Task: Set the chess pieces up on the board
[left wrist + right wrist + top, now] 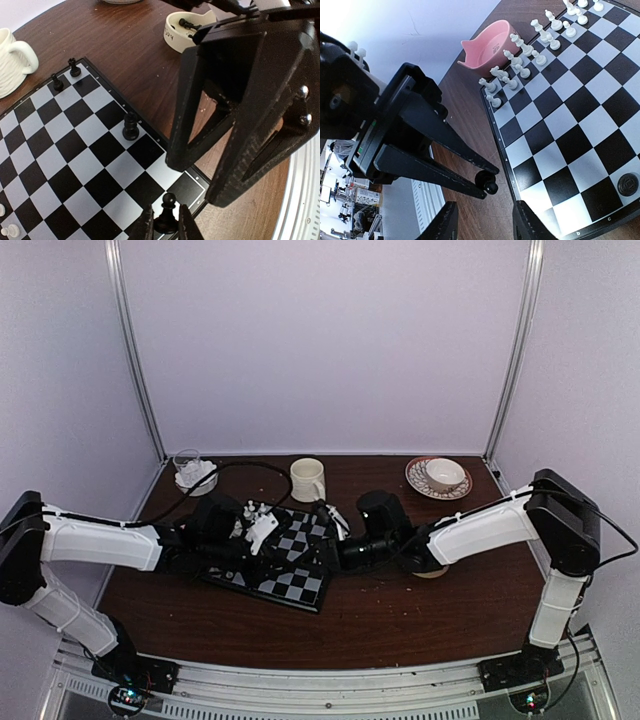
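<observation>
Passing the black pawn point(167, 211) cleanly to your right hand is what counts now. Your left hand point(166, 227) is clenched on it, fingertips point(146, 226) pinching its body below the head, over the corner of the board point(95, 150) nearest the right arm. Its base is clear of the square, so hold it steady in the air, and part the fingers only once the right hand has gripped it. The left arm reaches in low from the left, across the white pieces point(520, 55) and the whole board. Three other black pieces point(131, 125) stand along that same edge. Your right hand point(487, 225) hangs over the tabletop point(400, 620) just off that corner, fingers parted and holding nothing, very near the left hand, so I'd bring it in to take the pawn
</observation>
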